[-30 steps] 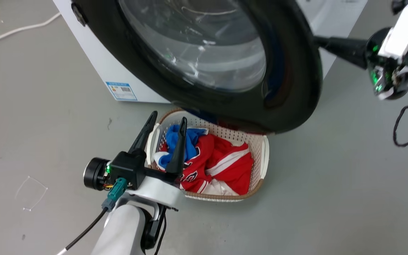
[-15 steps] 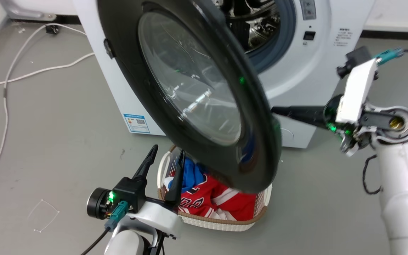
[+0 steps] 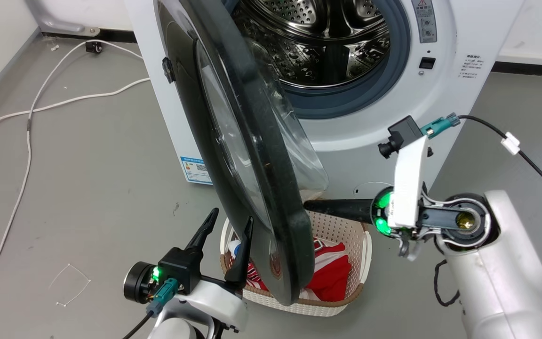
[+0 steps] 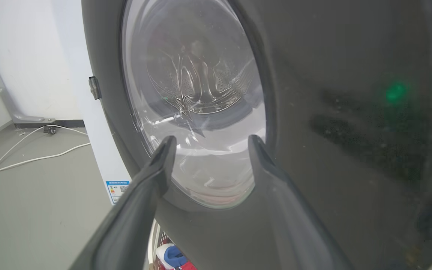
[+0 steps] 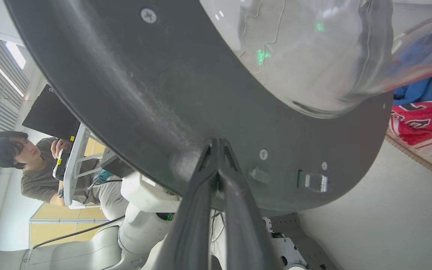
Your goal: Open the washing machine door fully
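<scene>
Lowest in the head view, the left tool [image 3: 232, 214] points up with its two fingers spread and nothing between them, just beside the outer face of the washing machine door [image 3: 271, 188]. Behind its fingers a white laundry basket [image 3: 364, 245] sits on the floor with red clothing [image 3: 332, 278] in it. The door stands swung well out from the washing machine [image 3: 440, 117], nearly edge-on to the head camera, its lower rim in front of the basket. The right tool [image 3: 306, 205] reaches in from the right, fingers pressed together, tips against the door's inner rim. Beyond, the steel drum [image 3: 318, 42] lies open, and a white cable [image 3: 40, 108] trails across the floor
</scene>
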{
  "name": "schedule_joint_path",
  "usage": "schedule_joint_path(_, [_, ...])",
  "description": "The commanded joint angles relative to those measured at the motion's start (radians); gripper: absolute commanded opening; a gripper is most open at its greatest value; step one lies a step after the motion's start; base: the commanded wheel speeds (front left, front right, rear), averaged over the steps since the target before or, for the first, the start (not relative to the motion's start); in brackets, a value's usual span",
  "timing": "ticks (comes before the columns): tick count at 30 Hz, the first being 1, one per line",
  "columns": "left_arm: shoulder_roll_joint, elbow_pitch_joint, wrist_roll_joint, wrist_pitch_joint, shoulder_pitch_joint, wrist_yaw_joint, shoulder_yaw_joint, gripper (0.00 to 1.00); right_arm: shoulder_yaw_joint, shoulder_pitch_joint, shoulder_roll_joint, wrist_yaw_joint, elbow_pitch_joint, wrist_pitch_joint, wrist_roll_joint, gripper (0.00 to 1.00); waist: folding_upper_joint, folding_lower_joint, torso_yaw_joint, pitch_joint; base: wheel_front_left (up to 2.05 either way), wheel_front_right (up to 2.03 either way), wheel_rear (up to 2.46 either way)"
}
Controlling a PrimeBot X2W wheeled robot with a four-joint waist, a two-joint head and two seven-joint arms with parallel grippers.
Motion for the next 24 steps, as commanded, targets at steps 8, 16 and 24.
schedule_joint_path(8, [-0.001, 0.013, -0.002, -0.003, 0.014, 0.004, 0.014, 1.00, 0.006, 0.116, 0.002, 0.003, -0.145, -0.373, -0.090, 0.00, 0.0000, 0.0001, -0.035, -0.006, 0.00, 0.00, 0.00])
schedule_joint_path(16, [0.001, 0.014, 0.002, -0.003, 0.036, 0.008, 0.052, 1.00, -0.164, 0.270, 0.004, 0.003, -0.183, -0.739, -0.110, 0.00, 0.0000, 0.0001, -0.094, -0.025, 0.00, 0.00, 0.00])
schedule_joint_path(24, [0.012, 0.011, 0.008, -0.003, 0.065, 0.007, 0.093, 1.00, -0.269, 0.459, -0.013, 0.003, -0.272, -0.937, -0.222, 0.67, 0.0000, 0.0001, -0.133, -0.039, 0.00, 0.00, 0.00])
